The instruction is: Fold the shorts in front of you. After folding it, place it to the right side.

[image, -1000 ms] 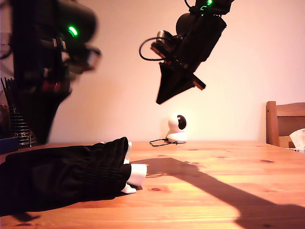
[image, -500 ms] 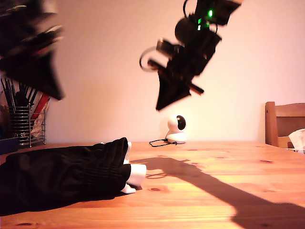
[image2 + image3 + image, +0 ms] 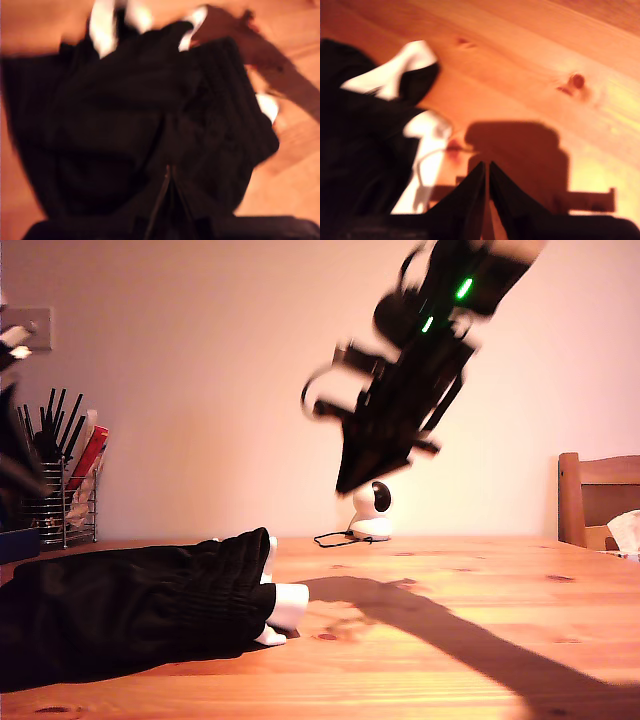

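Black gathered-fabric shorts [image 3: 130, 605] bunched on knotty wooden table [image 3: 450, 640], both wedge-shaped end effectors pinched together, empty.

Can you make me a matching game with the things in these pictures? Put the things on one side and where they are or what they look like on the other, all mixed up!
Things:
1. shorts
2. small white camera
3. wire utensil holder
4. wooden chair

Descriptions:
A. at the exterior view's right edge, behind the table
B. black with white bands, bunched on the table
C. at the back of the table, with a thin cord beside it
D. at the exterior view's left, holding dark sticks

Pairs: 1-B, 2-C, 3-D, 4-A
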You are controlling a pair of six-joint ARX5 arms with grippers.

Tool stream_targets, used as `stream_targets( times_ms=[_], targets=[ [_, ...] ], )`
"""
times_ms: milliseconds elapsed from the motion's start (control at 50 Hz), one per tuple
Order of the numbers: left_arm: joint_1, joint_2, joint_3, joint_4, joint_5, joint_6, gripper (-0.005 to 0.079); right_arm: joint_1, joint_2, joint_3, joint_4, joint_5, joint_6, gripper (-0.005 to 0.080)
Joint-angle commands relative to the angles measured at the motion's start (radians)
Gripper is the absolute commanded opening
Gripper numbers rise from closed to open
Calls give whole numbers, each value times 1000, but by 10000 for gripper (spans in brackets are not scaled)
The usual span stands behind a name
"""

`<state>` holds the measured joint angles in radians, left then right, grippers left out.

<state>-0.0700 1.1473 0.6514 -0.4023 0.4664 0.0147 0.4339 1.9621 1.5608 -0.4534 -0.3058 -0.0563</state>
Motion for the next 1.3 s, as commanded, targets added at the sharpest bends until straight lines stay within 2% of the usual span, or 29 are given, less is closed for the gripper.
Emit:
stream_targets(
  times_ms=[0, 220, 260, 320, 360, 460, 520, 680, 920, 1280],
  targets=[
    [13, 2, -13, -35, 5, -16, -21, 4, -51, -49, 10, -19, 10, -13],
    [74, 3, -13, -250, 17, -108, 12, 10, -82, -90, -136, -183, 84, -13],
    [79, 3, -13, -291, 17, -113, 60, 17, -82, -90, -166, -196, 88, -13],
    [82, 3, -13, -342, 15, -114, 189, 29, -82, -90, -214, -198, 89, 9],
    [83, 3, -13, -366, 11, -114, 290, 37, -80, -90, -238, -198, 85, 76],
    [83, 3, -13, -413, -19, -160, 498, 59, -76, -90, -286, -211, 86, 373],
    [83, 5, -14, -442, -42, -165, 552, 71, -71, -90, -306, -209, 86, 414],
    [83, 5, -14, -476, -93, -182, 588, 101, -27, -90, -336, -210, 86, 415],
    [83, 8, -13, -466, -135, -196, 592, 122, 82, -90, -345, -213, 86, 424],
    [83, 158, -13, -351, -101, -199, 609, 122, 111, -90, -303, -243, 93, 424]
  ],
)
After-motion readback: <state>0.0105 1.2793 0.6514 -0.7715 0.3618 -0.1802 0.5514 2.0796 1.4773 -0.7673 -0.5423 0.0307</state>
